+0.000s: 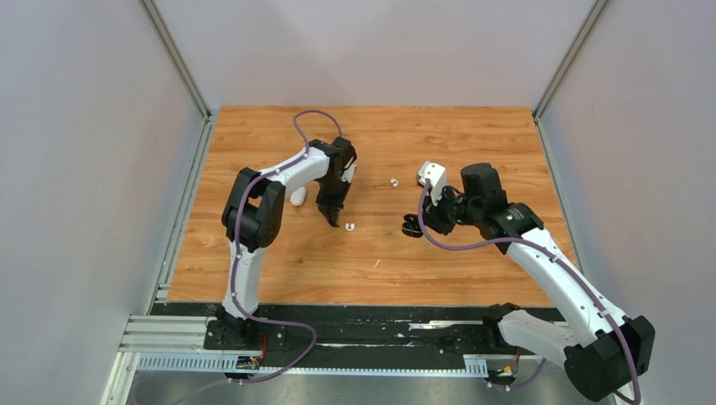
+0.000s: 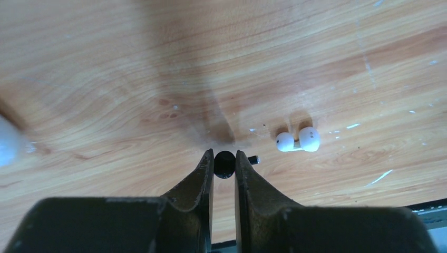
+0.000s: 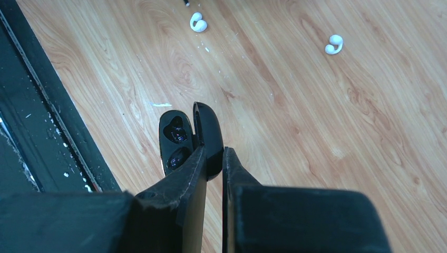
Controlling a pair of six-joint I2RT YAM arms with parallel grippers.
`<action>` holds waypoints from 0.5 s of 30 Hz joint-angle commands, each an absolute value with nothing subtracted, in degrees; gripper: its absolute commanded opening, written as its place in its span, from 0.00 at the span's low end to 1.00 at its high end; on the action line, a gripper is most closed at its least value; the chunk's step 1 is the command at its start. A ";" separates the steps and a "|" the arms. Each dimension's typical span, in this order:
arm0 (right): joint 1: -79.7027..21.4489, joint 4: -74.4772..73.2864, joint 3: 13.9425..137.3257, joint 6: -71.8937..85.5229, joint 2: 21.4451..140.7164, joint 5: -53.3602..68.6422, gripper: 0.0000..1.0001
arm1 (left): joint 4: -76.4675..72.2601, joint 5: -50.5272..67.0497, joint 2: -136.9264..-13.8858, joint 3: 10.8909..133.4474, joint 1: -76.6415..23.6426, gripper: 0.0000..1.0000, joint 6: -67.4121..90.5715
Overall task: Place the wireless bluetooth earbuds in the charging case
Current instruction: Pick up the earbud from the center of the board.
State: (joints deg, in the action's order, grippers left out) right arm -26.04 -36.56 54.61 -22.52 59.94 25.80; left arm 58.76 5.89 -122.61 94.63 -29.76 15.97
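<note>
A glossy black earbud (image 2: pixel 224 164) sits right at the wood surface with my left gripper (image 2: pixel 224 156) shut on it, its stem poking out to the right. A white earbud (image 2: pixel 298 140) lies just right of it, also seen in the top view as a white earbud (image 1: pixel 349 225) beside the left gripper (image 1: pixel 331 218). A second white earbud (image 1: pixel 393 181) lies farther back. My right gripper (image 3: pixel 215 153) is shut on the raised lid of the open black charging case (image 3: pixel 175 142), whose two wells show. The case (image 1: pixel 412 226) hangs in the air above the table.
A white pebble-shaped case (image 1: pixel 297 196) lies under the left arm's forearm, a blur at the left edge of the left wrist view. Both white earbuds (image 3: pixel 198 22) (image 3: pixel 333 44) show beyond the black case. The table's black front rail (image 3: pixel 47 121) runs close to that case.
</note>
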 commanded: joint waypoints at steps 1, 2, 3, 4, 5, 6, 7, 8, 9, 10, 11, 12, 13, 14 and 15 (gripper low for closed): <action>-25.75 -33.67 53.84 -20.77 59.08 27.36 0.00 | 57.02 3.62 -113.69 99.15 -29.75 0.00 8.68; -25.75 -33.68 53.83 -20.55 59.28 27.82 0.00 | 56.11 3.35 -112.52 98.93 -29.77 0.00 7.33; -25.75 -33.66 53.93 -20.30 59.54 28.24 0.00 | 53.69 2.99 -110.05 98.03 -29.79 0.00 6.52; -25.77 -33.66 54.10 -20.03 59.94 28.68 0.00 | 52.38 2.86 -108.72 97.31 -29.79 0.00 4.68; -25.77 -33.60 54.33 -19.65 60.48 29.00 0.00 | 49.28 2.49 -105.89 95.61 -29.73 0.00 3.79; -25.75 -33.59 54.88 -19.22 61.07 29.34 0.00 | 47.45 2.39 -104.40 94.56 -29.76 0.00 1.39; -25.76 -33.70 55.35 -18.82 61.72 29.88 0.00 | 43.70 2.03 -101.05 91.82 -29.85 0.00 -0.14; -25.75 -33.71 55.92 -18.49 62.36 30.27 0.00 | 41.58 1.72 -99.35 90.43 -29.96 0.00 -2.98; -25.75 -33.86 56.55 -18.22 63.19 30.73 0.00 | 37.47 1.62 -95.59 87.40 -30.21 0.00 -4.52; -25.80 -34.07 57.41 -18.03 64.16 31.23 0.00 | 35.52 1.99 -93.59 85.98 -30.45 0.00 -7.77; -25.85 -34.31 58.37 -17.63 65.32 31.73 0.00 | 31.38 2.89 -89.82 82.89 -30.56 0.00 -9.51; -25.87 -34.57 59.64 -17.26 66.51 32.28 0.00 | 29.27 3.29 -87.71 81.26 -31.11 0.00 -13.10; -25.82 -34.81 60.84 -16.74 67.81 32.78 0.00 | 24.92 4.14 -83.87 78.30 -31.46 0.00 -17.71; -25.84 -34.88 62.18 -16.11 69.18 33.27 0.00 | 22.70 4.66 -81.88 76.77 -32.30 0.00 -19.31; -25.84 -34.94 63.44 -15.29 70.29 33.82 0.00 | 18.92 5.96 -78.10 73.93 -32.76 0.00 -21.08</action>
